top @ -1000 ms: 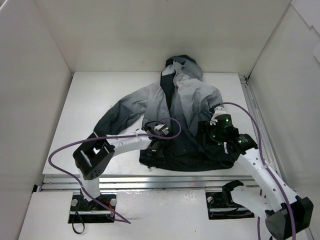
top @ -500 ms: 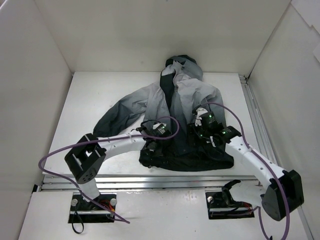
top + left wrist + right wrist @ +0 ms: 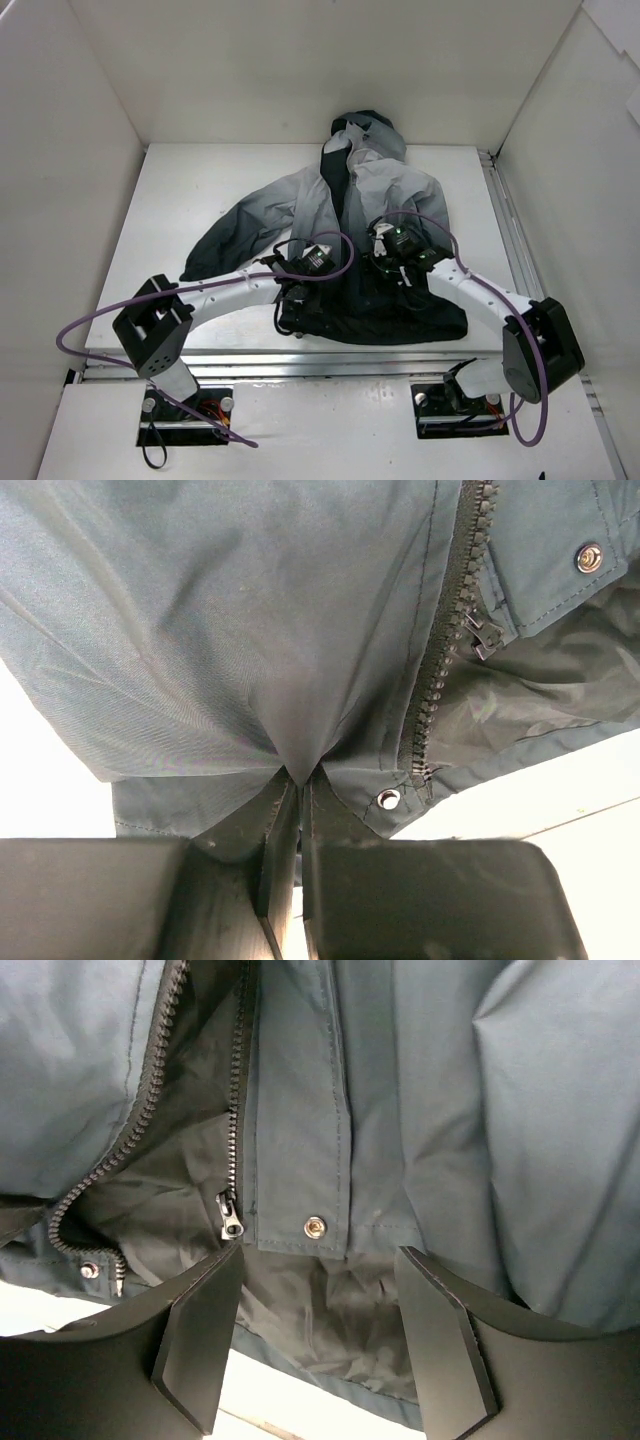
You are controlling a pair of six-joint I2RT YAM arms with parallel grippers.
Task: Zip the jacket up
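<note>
The jacket [image 3: 375, 200] lies flat on the table, hood at the far end, dark hem near the front edge. Its front zipper is open at the bottom. My left gripper [image 3: 297, 292] is shut on a pinch of the dark fabric [image 3: 297, 765] of the left panel near the hem, beside the zipper teeth [image 3: 440, 670] and a snap [image 3: 388, 798]. My right gripper [image 3: 385, 262] is open and hovers over the right panel [image 3: 330, 1110]. The zipper slider [image 3: 231, 1222] hangs just off its left finger [image 3: 195, 1345], a snap [image 3: 315, 1226] between the jaws.
White walls close in the table on three sides. A metal rail [image 3: 510, 250] runs along the right edge and another along the front edge [image 3: 300, 365]. The jacket's left sleeve [image 3: 235, 235] stretches out toward the left.
My right arm has swung left and forward, bringing its gripper from the jacket's right side toward the zipper at the middle. My left gripper has stayed near the hem, its elbow dropping left.
</note>
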